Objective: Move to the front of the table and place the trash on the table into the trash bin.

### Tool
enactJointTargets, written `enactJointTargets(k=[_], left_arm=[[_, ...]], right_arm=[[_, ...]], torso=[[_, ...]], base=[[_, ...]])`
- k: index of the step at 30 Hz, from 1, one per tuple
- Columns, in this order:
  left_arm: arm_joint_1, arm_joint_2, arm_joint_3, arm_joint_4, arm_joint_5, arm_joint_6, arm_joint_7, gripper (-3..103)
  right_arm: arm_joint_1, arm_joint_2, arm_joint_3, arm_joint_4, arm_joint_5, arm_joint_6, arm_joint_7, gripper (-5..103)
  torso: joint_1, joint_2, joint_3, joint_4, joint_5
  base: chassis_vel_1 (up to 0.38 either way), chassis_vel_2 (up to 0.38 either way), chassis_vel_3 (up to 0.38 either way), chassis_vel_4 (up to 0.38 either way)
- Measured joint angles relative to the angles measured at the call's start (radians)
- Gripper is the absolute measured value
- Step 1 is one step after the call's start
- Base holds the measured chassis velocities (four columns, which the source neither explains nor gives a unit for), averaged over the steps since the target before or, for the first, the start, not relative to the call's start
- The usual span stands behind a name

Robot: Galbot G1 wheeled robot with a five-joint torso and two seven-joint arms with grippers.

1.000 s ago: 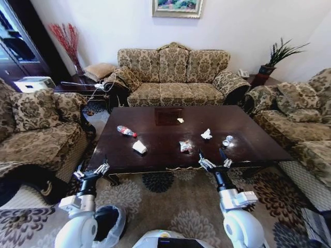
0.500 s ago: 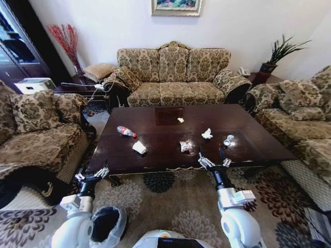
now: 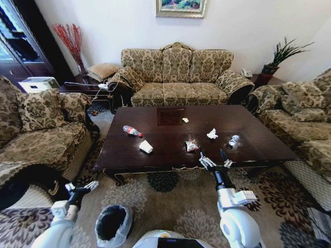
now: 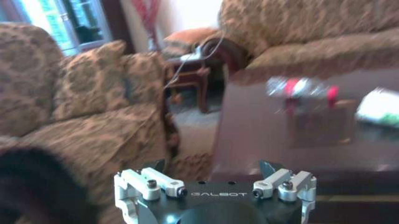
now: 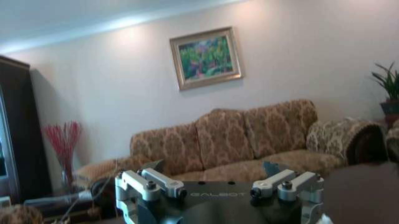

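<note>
— What's the room like?
— A patterned sofa [image 3: 178,72] and armchairs ring the dark glossy table [image 3: 155,155] on a floral rug [image 3: 170,201]; a framed painting [image 5: 208,57] hangs above.

— Where's the trash?
— On the table: a bottle [image 3: 132,131] with a red label, a white tissue [image 3: 146,146], a snack wrapper [image 3: 192,146], another tissue [image 3: 212,134], a small cup [image 3: 232,142]. The trash bin [image 3: 113,223] stands on the rug, near the left gripper [image 3: 83,188].

— Grippers?
— Both spread wide, empty; the right gripper [image 3: 215,163] hovers at the table's front edge.

— Any writing?
— "GALBOT" on each wrist.
</note>
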Motion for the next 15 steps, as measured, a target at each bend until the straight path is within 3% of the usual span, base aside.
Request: enactJointTargets(k=[5, 7, 13, 15], left_arm=[[0.024, 0.026, -0.032, 0.109, -0.030, -0.005, -0.006, 100], [0.030, 0.064, -0.023, 0.210, -0.065, 0.021, 0.019, 100], [-0.018, 0.135, 0.040, 0.373, -0.136, 0.100, 0.064, 97], [-0.058, 0.159, 0.080, 0.457, -0.134, 0.110, 0.089, 102]], right_arm=[[0.031, 0.005, 0.018, 0.038, 0.023, -0.005, -0.020, 100], [0.048, -0.005, 0.035, 0.088, 0.045, -0.019, -0.076, 100], [0.063, -0.023, 0.039, 0.128, 0.075, -0.058, -0.127, 100], [0.063, -0.038, 0.029, 0.134, 0.081, -0.073, -0.145, 100]], torso=[[0.000, 0.000, 0.000, 0.0003, -0.0001], [0.000, 0.000, 0.000, 0.0004, 0.0001], [0.000, 0.000, 0.000, 0.0002, 0.0003], [0.000, 0.000, 0.000, 0.0001, 0.0000]], base=[[0.000, 0.000, 0.000, 0.000], [0.000, 0.000, 0.000, 0.000], [0.000, 0.000, 0.000, 0.000], [0.000, 0.000, 0.000, 0.000]])
